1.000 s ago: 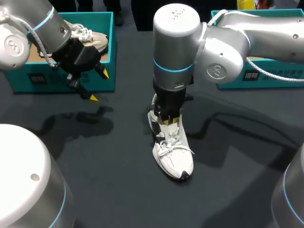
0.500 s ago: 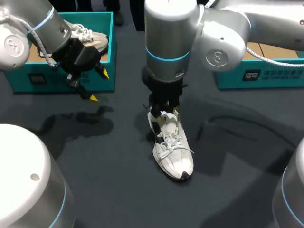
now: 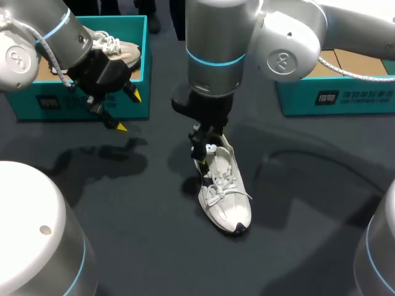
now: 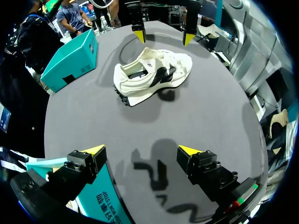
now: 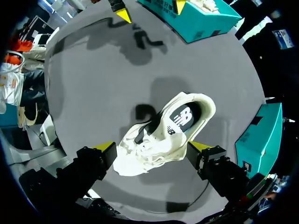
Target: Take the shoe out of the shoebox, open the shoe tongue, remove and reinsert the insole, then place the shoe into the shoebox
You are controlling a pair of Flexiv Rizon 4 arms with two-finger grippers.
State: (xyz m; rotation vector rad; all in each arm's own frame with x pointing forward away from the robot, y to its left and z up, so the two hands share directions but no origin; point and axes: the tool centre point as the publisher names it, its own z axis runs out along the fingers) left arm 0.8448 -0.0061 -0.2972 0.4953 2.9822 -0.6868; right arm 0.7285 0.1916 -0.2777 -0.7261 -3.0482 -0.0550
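A white sneaker [image 3: 224, 192] with dark side panels stands on the dark table, toe toward me. Its dark insole [image 5: 182, 117] lies inside. My right gripper [image 3: 206, 147] hangs just above the heel opening. In the right wrist view that gripper [image 5: 153, 147] is open, its yellow tips wide on either side of the sneaker [image 5: 161, 136] below and gripping nothing. My left gripper [image 3: 128, 111] is open and empty in front of the left teal shoebox [image 3: 80, 103]. From the left wrist view, the sneaker [image 4: 152, 74] lies well ahead of the left gripper [image 4: 141, 151].
A second pale shoe [image 3: 115, 45] sits in the left shoebox. Another teal shoebox [image 3: 336, 94] stands at the back right, behind my right arm. Bare table lies in front of and around the sneaker.
My right gripper has opened and lifted off the sneaker's tongue, shifting slightly left. The sneaker stays on the table. The left arm has not moved.
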